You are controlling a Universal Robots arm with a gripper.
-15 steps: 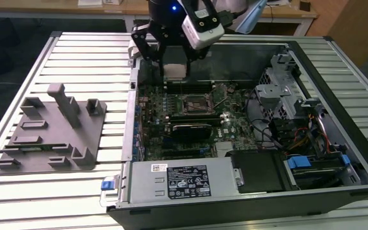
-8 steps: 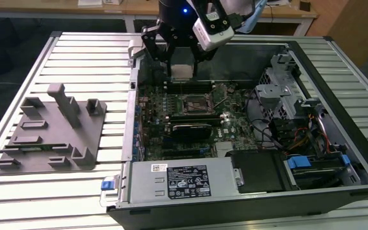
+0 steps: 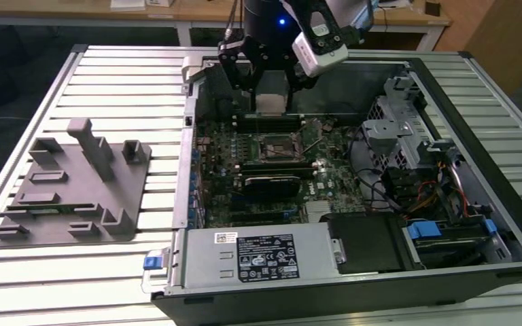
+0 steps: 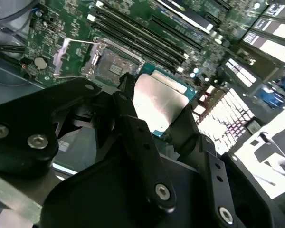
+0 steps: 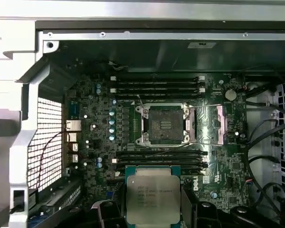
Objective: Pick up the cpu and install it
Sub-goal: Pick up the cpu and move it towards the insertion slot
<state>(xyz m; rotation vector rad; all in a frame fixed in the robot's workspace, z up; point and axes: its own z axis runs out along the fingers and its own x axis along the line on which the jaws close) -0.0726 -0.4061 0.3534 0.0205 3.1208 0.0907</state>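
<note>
The jaws are set wide on the cpu (image 4: 161, 102), pinching it by two opposite edges with its silvery top plate facing away from the board. In the exterior view the cpu (image 3: 270, 103) hangs in the air inside the open computer case (image 3: 478, 109), well above the motherboard (image 5: 99, 142) and touching nothing but the jaws.

Below the jaws lies the socket (image 5: 162, 124), bare and uncovered, with its hinged metal cover (image 5: 206, 124) swung open just beside it. Judging from the first wrist view, the socket is not straight beneath the jaws but a little way off, with a bank of memory slots (image 5: 156, 159) between the two. The grey tray (image 3: 71, 190) sits on the counter (image 3: 125, 81), well away from the jaws and outside the case.

The main risk is likely at the socket itself. If the cpu arrives turned the wrong way, shifted sideways or tilted, pressing it down could bend the fine contacts. The grip is on thin edges only, so a jolt could let the cpu slide or twist between the jaws and spoil the alignment. The open cover stands close to the path, and a jaw could catch on it.
</note>
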